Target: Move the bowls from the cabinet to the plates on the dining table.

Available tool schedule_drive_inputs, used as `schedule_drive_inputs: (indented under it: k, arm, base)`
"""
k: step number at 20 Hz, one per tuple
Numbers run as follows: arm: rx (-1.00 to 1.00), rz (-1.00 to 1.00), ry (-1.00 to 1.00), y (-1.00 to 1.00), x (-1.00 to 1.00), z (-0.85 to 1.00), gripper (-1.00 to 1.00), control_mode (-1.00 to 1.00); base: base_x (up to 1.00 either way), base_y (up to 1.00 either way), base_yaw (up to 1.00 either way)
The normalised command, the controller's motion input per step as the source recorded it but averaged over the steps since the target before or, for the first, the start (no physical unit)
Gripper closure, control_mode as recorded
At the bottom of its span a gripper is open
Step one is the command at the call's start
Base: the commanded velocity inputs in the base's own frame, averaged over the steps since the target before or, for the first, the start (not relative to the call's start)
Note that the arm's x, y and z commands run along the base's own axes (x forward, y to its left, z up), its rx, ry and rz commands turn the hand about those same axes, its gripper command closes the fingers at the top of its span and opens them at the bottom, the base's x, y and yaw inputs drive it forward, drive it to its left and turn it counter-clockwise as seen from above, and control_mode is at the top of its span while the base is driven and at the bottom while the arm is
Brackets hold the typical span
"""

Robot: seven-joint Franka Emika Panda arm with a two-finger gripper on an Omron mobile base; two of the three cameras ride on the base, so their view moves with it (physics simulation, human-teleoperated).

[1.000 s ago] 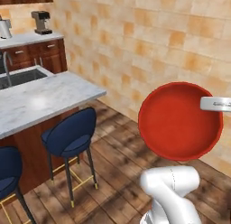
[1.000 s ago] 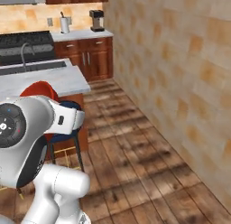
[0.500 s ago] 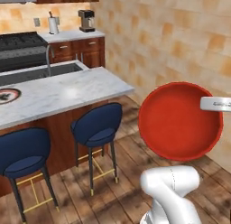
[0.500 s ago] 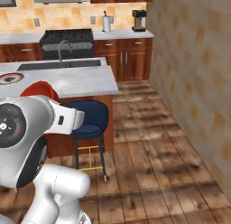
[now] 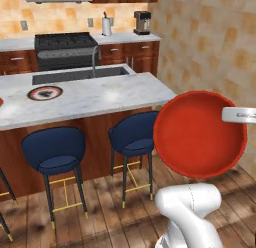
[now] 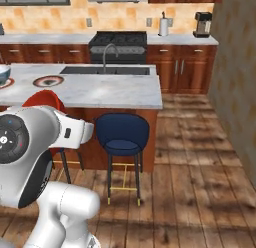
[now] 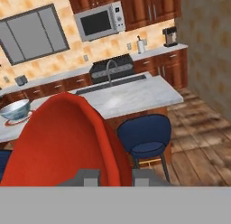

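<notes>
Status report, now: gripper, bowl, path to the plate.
Gripper shut on red bowl, carried on edge. Empty plate waits on dining table; grey-white bowl already on its plate. Blue stools line the near side.

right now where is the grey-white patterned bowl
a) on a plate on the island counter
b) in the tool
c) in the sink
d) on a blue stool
a: the grey-white bowl sits on a red-rimmed plate on the marble island counter, while the tool grips the red bowl.
</notes>
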Motion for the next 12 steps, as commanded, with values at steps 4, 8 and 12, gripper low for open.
schedule_drive_inputs:
  k: [4, 8, 12]
  arm:
    - [0.00, 0.00, 0.00, 0.00, 0.00, 0.00, 1.00, 1.00]
    - [0.00, 0.00, 0.00, 0.00, 0.00, 0.00, 1.00, 1.00]
    - [0.00, 0.00, 0.00, 0.00, 0.00, 0.00, 1.00, 1.00]
  base:
    - [0.00, 0.08, 0.37]
    - [0.00, 0.01, 0.34]
    - [0.00, 0.02, 0.18]
